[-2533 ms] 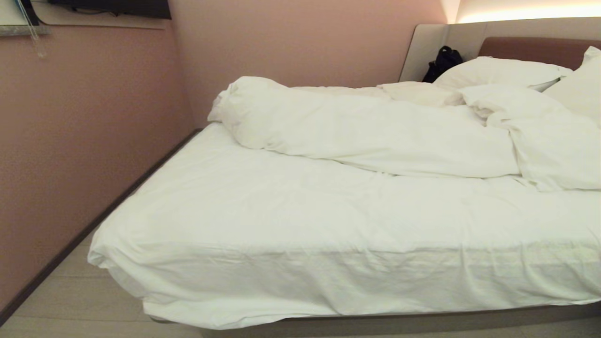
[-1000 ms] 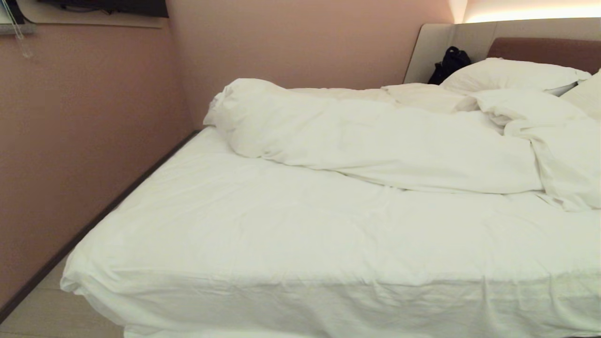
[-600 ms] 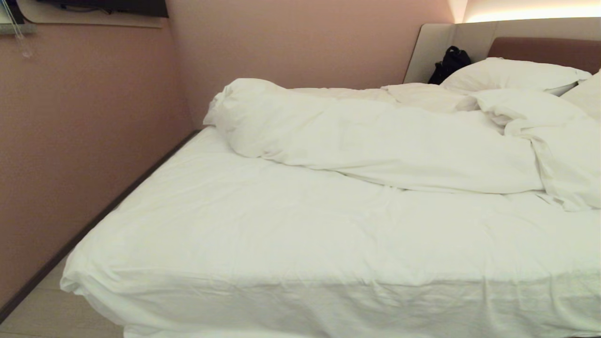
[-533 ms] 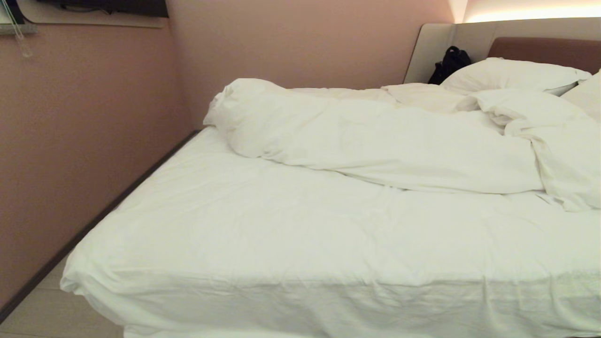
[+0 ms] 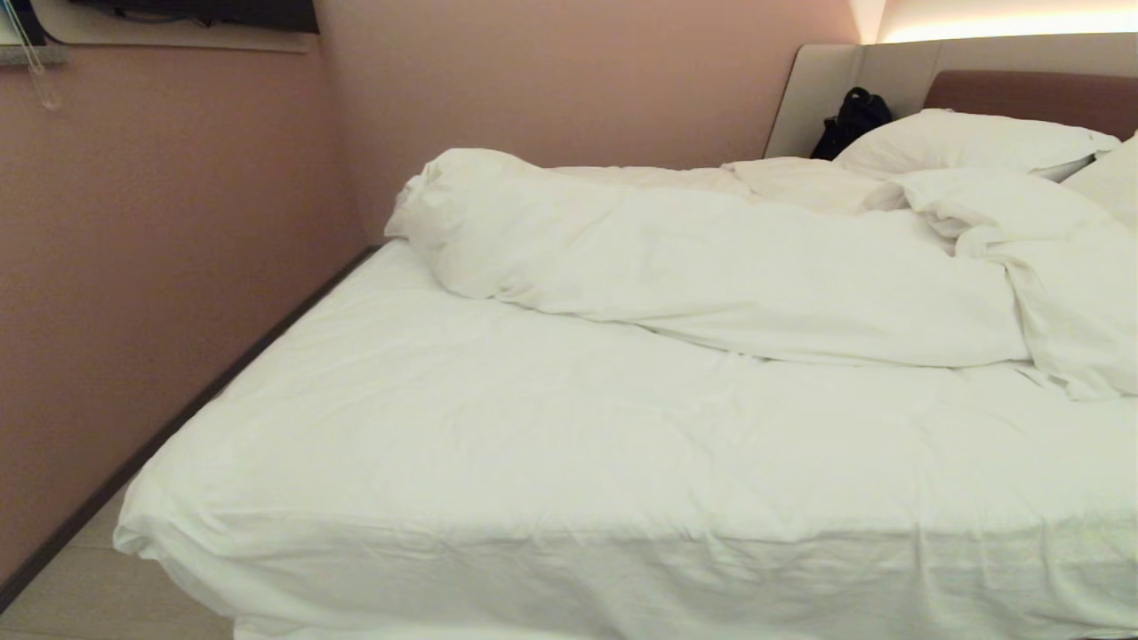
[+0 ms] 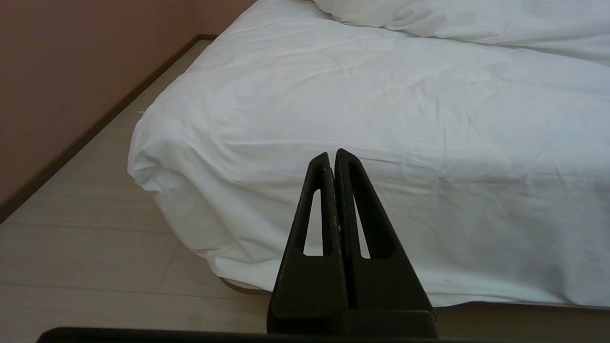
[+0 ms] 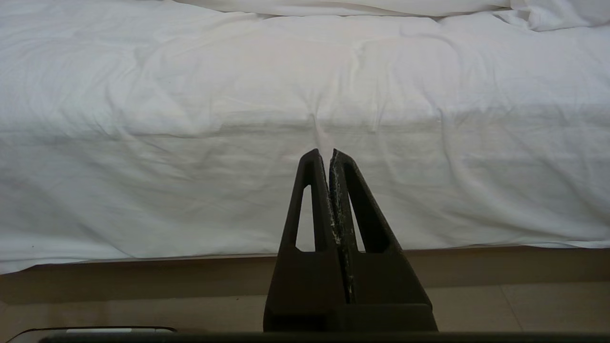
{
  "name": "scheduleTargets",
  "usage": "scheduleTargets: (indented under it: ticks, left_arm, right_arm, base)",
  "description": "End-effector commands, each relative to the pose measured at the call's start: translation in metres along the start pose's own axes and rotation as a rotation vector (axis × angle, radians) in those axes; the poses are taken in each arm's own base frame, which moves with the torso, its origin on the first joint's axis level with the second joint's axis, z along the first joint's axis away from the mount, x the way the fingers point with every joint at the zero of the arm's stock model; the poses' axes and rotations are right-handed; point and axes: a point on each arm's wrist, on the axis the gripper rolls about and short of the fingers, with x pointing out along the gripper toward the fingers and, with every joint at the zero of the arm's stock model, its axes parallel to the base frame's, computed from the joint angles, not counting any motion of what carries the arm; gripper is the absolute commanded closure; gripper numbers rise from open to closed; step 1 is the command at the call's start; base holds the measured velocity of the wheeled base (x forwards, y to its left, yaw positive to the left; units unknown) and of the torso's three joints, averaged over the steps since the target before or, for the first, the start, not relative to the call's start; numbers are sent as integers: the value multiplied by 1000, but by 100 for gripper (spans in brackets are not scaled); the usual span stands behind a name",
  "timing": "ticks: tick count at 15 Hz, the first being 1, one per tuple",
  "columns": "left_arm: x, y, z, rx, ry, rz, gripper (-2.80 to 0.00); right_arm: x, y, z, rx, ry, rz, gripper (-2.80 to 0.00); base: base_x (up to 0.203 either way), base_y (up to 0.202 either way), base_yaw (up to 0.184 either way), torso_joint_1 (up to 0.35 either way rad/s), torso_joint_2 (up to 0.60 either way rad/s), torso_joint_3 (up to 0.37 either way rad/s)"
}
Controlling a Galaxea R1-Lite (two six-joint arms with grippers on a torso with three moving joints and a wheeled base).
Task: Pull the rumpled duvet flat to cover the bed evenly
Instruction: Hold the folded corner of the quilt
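The duvet (image 5: 711, 267), white and puffy, lies bunched in a long rumpled roll across the far half of the bed (image 5: 551, 462), whose near half shows only creased white sheet.

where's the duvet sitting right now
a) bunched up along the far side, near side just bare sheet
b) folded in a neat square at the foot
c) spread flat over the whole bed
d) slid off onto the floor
a: the duvet lies in a rumpled heap across the far part of the bed, toward the pillows, with only smooth sheet on the near part.
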Motion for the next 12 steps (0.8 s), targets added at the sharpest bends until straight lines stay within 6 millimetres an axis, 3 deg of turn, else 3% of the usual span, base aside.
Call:
scheduleTargets:
  ticks: [1, 12]
  left_arm:
    - [0, 0, 0, 4, -1, 1, 0]
    - [0, 0, 0, -4, -1, 2, 0]
  right_arm:
    - [0, 0, 0, 0, 1, -1, 0]
    - [0, 0, 0, 0, 1, 0, 0]
  base:
    - [0, 0, 0, 0, 0, 0]
    - [0, 0, 0, 0, 0, 0]
